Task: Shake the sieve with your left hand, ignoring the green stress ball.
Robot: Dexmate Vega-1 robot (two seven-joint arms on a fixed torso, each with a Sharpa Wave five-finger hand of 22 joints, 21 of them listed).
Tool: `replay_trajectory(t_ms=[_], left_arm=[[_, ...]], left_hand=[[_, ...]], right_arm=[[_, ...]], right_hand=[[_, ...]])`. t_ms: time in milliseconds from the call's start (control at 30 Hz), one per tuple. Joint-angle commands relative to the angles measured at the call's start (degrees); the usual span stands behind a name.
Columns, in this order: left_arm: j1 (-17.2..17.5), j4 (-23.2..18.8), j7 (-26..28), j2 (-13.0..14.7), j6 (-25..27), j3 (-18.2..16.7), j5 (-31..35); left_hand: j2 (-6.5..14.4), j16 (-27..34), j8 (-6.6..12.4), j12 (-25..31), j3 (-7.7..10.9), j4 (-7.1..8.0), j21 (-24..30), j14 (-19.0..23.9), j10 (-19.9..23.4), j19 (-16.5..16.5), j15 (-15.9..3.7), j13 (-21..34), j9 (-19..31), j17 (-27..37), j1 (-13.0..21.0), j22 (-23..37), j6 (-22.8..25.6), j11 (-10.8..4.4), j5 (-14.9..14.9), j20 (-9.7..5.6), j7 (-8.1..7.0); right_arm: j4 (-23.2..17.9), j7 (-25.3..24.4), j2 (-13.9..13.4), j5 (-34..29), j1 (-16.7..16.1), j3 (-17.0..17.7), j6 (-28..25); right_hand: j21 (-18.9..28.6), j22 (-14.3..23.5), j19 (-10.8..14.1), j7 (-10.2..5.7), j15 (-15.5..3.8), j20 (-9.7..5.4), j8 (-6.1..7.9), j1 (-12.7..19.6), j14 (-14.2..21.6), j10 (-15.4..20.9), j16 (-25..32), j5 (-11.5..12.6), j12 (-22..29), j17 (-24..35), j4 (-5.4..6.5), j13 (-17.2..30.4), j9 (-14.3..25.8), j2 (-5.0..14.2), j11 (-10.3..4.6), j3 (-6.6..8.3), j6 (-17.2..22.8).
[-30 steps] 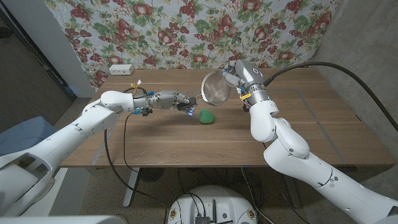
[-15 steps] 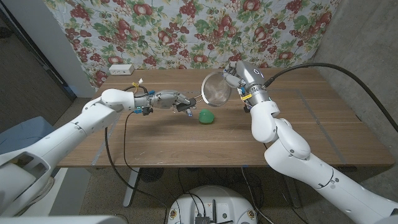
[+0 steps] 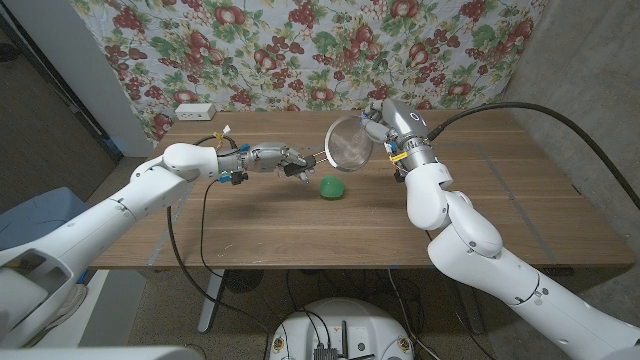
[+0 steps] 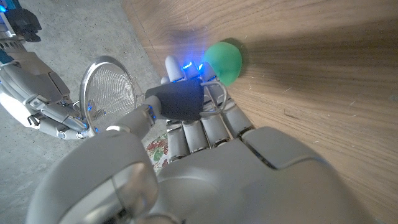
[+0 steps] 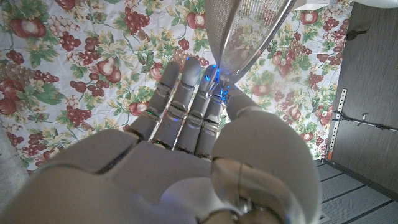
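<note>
Hanging above the far middle of the wooden bench, the sieve is tilted with its mesh bowl up on edge and its handle pointing toward the robot's left. Left hand grips the black handle: in the left wrist view its fingers are nearly straight behind the dark grip, pressed close together, with blue lights glowing at the tips. From there the mesh bowl shows as a round steel ring beyond the handle.

Right hand is raised at the far side of the bowl. In the right wrist view its fingers lie straight and side by side, reaching up to the sieve's rim; thumb and fingertips appear to touch or pinch the rim, but the exact contact cannot be told.

Green stress ball sits on the bench just in front of and below the left hand's fingertips, apart from the sieve. A white power strip lies at the far left corner of the bench, before the floral cloth hung behind.
</note>
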Motion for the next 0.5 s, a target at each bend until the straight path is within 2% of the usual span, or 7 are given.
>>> replay_trajectory(t_ms=[33, 67, 133, 200, 267, 400, 500], left_arm=[[1.05, -1.62, 2.71, 0.31, 0.35, -0.62, 0.14], [1.08, -1.67, 2.83, 0.32, 0.36, -0.62, 0.19], [1.21, -1.79, 3.02, 0.33, 0.41, -0.68, 0.11], [1.28, -1.84, 3.17, 0.33, 0.38, -0.7, 0.1], [1.35, -1.97, 3.34, 0.33, 0.47, -0.71, 0.11], [1.53, -2.21, 3.65, 0.39, 0.5, -0.76, 0.11], [1.79, -2.41, 4.13, 0.43, 0.58, -0.87, 0.08]], left_hand=[[3.15, 0.23, 0.54, 0.45, 0.57, 0.29, 0.4, 0.7, 8.76, -0.35, -7.4, 0.4, 0.36, 0.19, 3.82, 0.13, 0.4, -7.95, 0.35, -0.68, -0.21], [3.15, 0.23, 0.64, 0.46, 0.58, 0.28, 0.46, 0.75, 8.79, -0.33, -7.4, 0.46, 0.47, 0.19, 3.91, 0.15, 0.42, -7.88, 0.35, -0.7, -0.19], [3.14, 0.24, 0.79, 0.49, 0.58, 0.28, 0.56, 0.84, 8.87, -0.37, -7.4, 0.58, 0.67, 0.19, 4.05, 0.18, 0.44, -7.8, 0.35, -0.71, -0.15], [3.13, 0.23, 1.31, 0.47, 0.59, 0.29, 0.71, 0.94, 8.84, -0.43, -7.37, 0.76, 0.98, 0.18, 4.26, 0.24, 1.11, -7.82, 0.34, -0.72, -0.23], [3.12, 0.22, 1.51, 0.48, 0.6, 0.31, 0.81, 1.0, 8.87, -0.41, -7.36, 0.85, 1.14, 0.17, 4.36, 0.26, 1.27, -7.79, 0.34, -0.73, -0.27], [3.09, 0.18, 1.9, 0.48, 0.6, 0.33, 1.01, 1.09, 8.92, -0.41, -7.36, 1.06, 1.49, 0.16, 4.59, 0.32, 1.52, -7.91, 0.34, -0.75, -0.27], [3.07, 0.16, 2.09, 0.49, 0.6, 0.34, 1.12, 1.16, 8.98, -0.49, -7.35, 1.2, 1.74, 0.15, 4.74, 0.37, 1.48, -7.95, 0.33, -0.78, -0.33]], right_arm=[[0.0, 0.5, -0.4, 0.82, -0.38, 0.68, -0.39], [-0.02, 0.53, -0.49, 1.25, -0.51, 0.94, -0.14], [0.1, 0.2, -0.56, 1.35, -0.64, 1.04, 0.0], [0.06, 0.33, -0.72, 1.46, -0.61, 1.06, -0.02], [0.27, -0.41, -0.8, 2.06, -1.06, 1.53, 0.78], [0.37, -0.92, -0.93, 2.47, -1.38, 1.84, 1.15], [0.56, -1.4, -0.97, 2.57, -1.5, 1.91, 1.46]], right_hand=[[0.47, -0.09, -1.05, -0.18, -6.09, 0.04, -2.34, -2.94, -2.79, -3.24, -4.39, 0.39, -2.7, -2.41, 0.65, -2.77, -1.08, -1.03, 0.88, 0.04, -2.61], [0.51, -0.11, -1.07, -0.11, -6.09, 0.31, -2.65, -3.32, -2.98, -3.76, -5.02, 0.46, -3.15, -2.85, 0.65, -3.2, -1.29, -1.2, 0.67, 0.1, -2.87], [0.62, -0.16, -1.21, 0.14, -5.35, 0.9, -4.4, -5.11, -4.2, -5.86, -7.46, 0.7, -4.92, -4.61, 0.74, -4.76, -2.19, -1.98, 1.5, 0.03, -4.94], [0.57, -0.18, -1.56, -0.1, -5.13, 1.32, -5.15, -6.16, -4.87, -7.05, -9.12, 0.8, -5.94, -6.18, 0.8, -5.57, -2.71, -2.43, 1.88, -0.04, -5.58], [0.43, -0.18, -2.31, -0.03, -3.91, 2.33, -6.71, -7.95, -7.18, -10.01, -12.18, 1.05, -8.41, -9.07, 0.73, -6.97, -3.69, -3.15, 2.75, -0.33, -7.5], [-0.11, -0.15, -4.16, 0.03, -2.76, 3.58, -9.33, -10.77, -11.52, -16.09, -15.01, 1.21, -13.34, -11.71, 0.69, -8.95, -5.29, -4.2, 3.64, -1.79, -11.67], [-0.69, -0.17, -5.66, 0.38, -1.36, 4.27, -10.33, -12.79, -14.52, -18.43, -16.96, 1.31, -15.72, -13.39, 0.81, -10.01, -6.22, -5.09, 4.33, -2.71, -12.86]])
